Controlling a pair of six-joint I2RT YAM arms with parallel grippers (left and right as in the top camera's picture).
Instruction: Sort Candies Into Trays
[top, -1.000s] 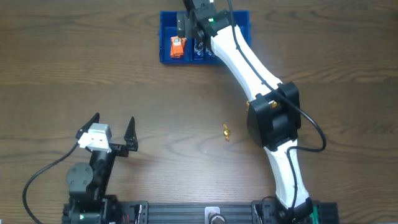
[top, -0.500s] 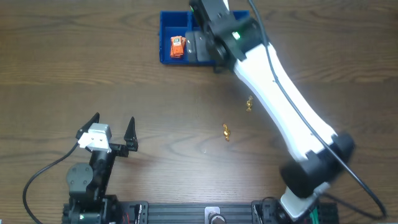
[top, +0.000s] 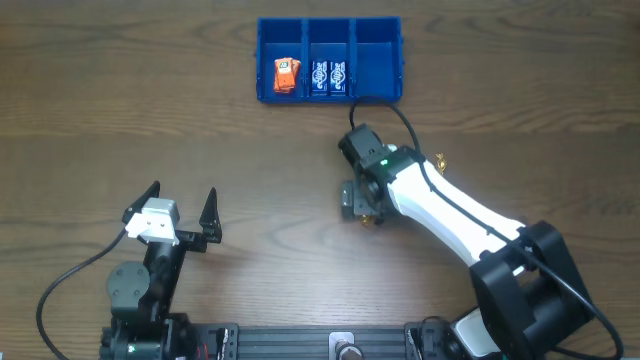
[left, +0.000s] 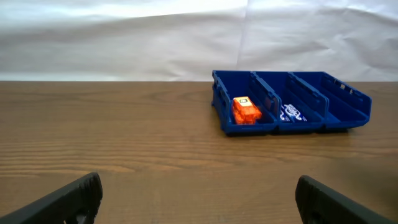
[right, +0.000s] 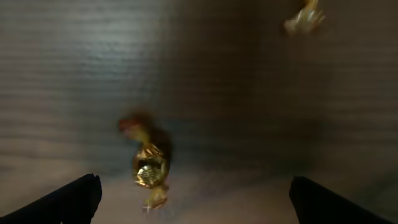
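wood bench (top: 120, 120): orange candy (top: 286, 76), blue candies (top: 329, 75) in tray (top: 377, 65). gold candy (right: 150, 168) under my spread right claw (right: 194, 186), second gold candy (top: 438, 159) also outside tray. left claw (top: 182, 198) spread too.

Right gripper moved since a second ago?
Yes. The right gripper left the blue tray and came down the top view, away from it, now above a gold candy.

A dark brown desk (top: 150, 120) with fine wood grain runs edge to edge; behind its far edge hangs a white backdrop (left: 124, 37), creased, with one vertical fold; the light is soft and even, leaving faint shadows on the backdrop.
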